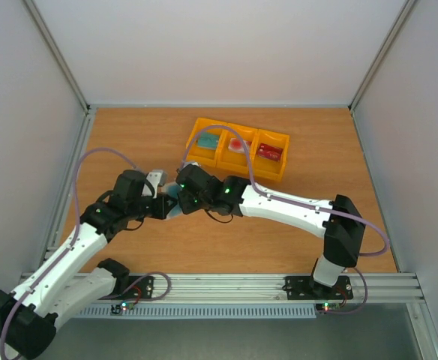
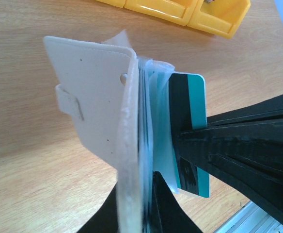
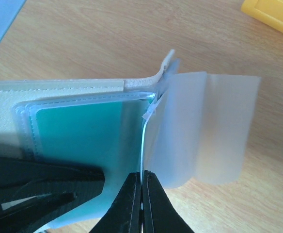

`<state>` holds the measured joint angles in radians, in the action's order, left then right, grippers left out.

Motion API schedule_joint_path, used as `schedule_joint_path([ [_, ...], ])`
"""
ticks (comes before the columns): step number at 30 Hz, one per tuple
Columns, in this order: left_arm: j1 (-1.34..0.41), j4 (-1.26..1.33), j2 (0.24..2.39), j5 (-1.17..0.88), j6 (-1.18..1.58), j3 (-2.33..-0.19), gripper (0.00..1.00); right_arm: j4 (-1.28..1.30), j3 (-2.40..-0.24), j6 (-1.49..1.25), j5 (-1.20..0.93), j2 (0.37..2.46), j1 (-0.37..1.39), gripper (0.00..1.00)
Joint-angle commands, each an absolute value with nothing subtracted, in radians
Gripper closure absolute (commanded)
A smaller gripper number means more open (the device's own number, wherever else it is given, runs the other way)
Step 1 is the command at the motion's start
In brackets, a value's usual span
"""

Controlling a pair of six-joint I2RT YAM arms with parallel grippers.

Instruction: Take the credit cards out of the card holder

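The cream-beige card holder [image 2: 93, 87] stands on edge above the table, with its strap tab to the left; it also shows in the top view [image 1: 156, 178]. My left gripper [image 2: 141, 208] is shut on its lower edge. My right gripper [image 3: 142, 182] is shut on a teal credit card [image 2: 198, 97] with a black stripe, which sticks partly out of the holder's translucent sleeves. In the right wrist view this card is face-on [image 3: 144, 145], with a loose sleeve flap [image 3: 204, 131] beside it. The two grippers meet at mid-table [image 1: 171, 202].
A yellow three-compartment tray [image 1: 204, 160] stands behind the grippers. It holds a teal card [image 1: 208, 140], a pinkish red-and-white card [image 1: 239, 145] and a dark red card [image 1: 270, 153]. The tray's edge shows in both wrist views [image 2: 180, 9] [image 3: 272, 14].
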<state>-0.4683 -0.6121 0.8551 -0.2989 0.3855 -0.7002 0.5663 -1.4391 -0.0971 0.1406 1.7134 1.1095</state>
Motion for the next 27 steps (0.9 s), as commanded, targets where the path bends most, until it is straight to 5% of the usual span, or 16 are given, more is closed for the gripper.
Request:
schedule_joint_path([
  [1,-0.472,-0.578,0.854,-0.278,0.376,-0.67,1.0,0.506,-1.451,-0.101,0.039,1.629,1.129,0.99],
  [21,-0.433,-0.342,0.834,-0.515,0.617,-0.595,1.0,0.582,-1.495,-0.114,0.041,1.594,1.115,0.98],
  [27,-0.382,0.08,0.825,-0.529,0.976,-0.43,1.0,0.55,-1.562,-0.033,0.143,1.728,1.12,0.97],
])
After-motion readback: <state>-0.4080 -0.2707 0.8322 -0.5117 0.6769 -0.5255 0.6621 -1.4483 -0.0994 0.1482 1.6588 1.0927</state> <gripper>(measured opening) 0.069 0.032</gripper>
